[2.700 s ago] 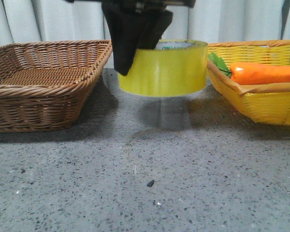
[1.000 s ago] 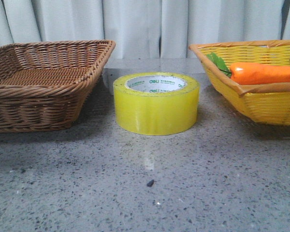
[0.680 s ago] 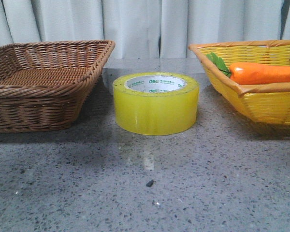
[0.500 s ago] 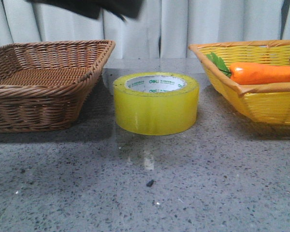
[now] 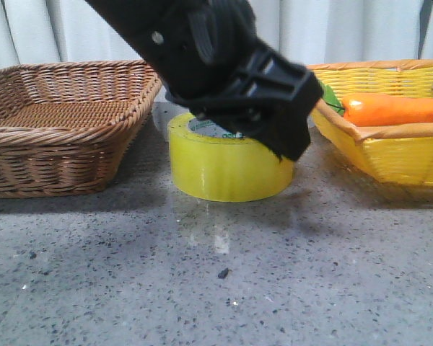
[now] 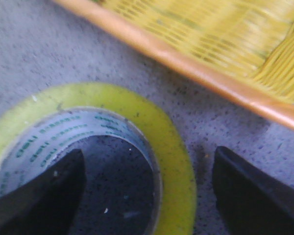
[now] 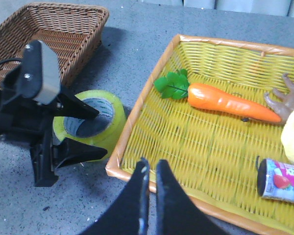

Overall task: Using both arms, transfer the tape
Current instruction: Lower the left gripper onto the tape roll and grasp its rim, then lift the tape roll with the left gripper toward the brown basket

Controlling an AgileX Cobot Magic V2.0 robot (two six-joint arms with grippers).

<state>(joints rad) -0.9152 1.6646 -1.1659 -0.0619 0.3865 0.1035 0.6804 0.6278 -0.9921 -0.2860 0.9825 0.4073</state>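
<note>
The yellow tape roll (image 5: 224, 173) lies flat on the grey table between two baskets. My left gripper (image 5: 263, 126) is low over it and open. In the left wrist view one finger (image 6: 34, 196) is inside the white core and the other finger (image 6: 250, 196) is outside the roll, so the tape's wall (image 6: 171, 147) lies between them with gaps on both sides. The right wrist view shows the tape (image 7: 112, 112) and the left gripper (image 7: 99, 133) straddling it. My right gripper (image 7: 151, 169) is shut and empty, above the near rim of the yellow basket.
A brown wicker basket (image 5: 65, 130) stands left of the tape. A yellow wicker basket (image 5: 390, 155) stands right of it, holding an orange carrot (image 7: 230, 100), a small printed packet (image 7: 281, 181) and other items. A curtain hangs behind.
The tape, held in the air at first, stood alone on the table a second ago. The left arm has since come down from the upper left onto it.
</note>
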